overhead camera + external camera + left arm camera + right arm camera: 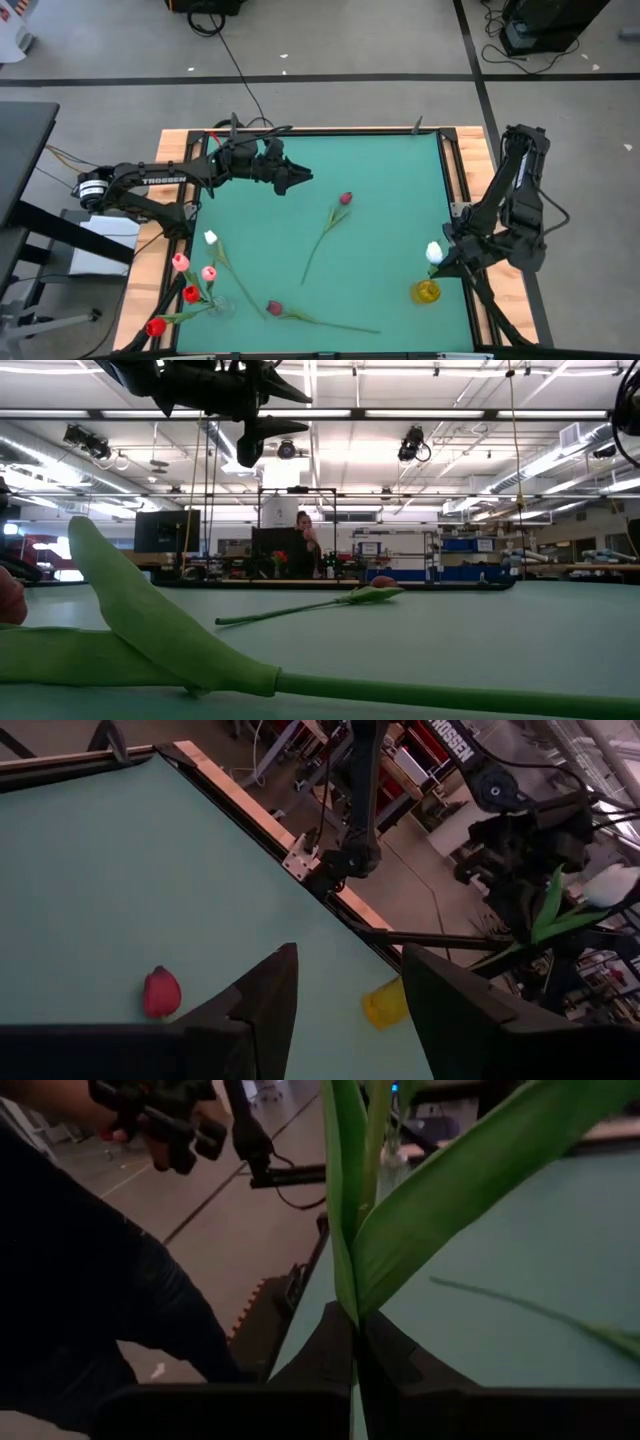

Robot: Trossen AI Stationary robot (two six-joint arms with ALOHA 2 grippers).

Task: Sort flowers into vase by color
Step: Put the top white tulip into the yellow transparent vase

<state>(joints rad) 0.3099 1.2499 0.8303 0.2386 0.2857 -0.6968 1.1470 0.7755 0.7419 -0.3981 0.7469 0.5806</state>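
My right gripper (447, 263) hovers at the table's right edge, shut on a white tulip (433, 252) beside a small yellow vase (427, 291). My left gripper (297, 178) hangs open above the far middle of the table, touching nothing; its fingers (262, 1000) frame bare mat. A red tulip (345, 198) lies flat mid-table, and a maroon one (274, 308) lies near the front edge. A clear vase (220, 305) at the front left holds pink and red tulips (190, 293); a white tulip (210, 238) is beside them. My right gripper pinches the white tulip's green stem (356, 1315) between its two fingers, just below where the long leaves (450, 1190) spread. The flower stands upright above the fingers, its white head (610, 885) on top, lifted clear of the table. The stem's lower end is hidden.
A raised wooden rim (300, 130) with metal rails frames the green mat. Bare mat lies between the red tulip and the yellow vase. A big green leaf (150, 620) fills the low view's foreground. A person (305, 540) stands far behind the table.
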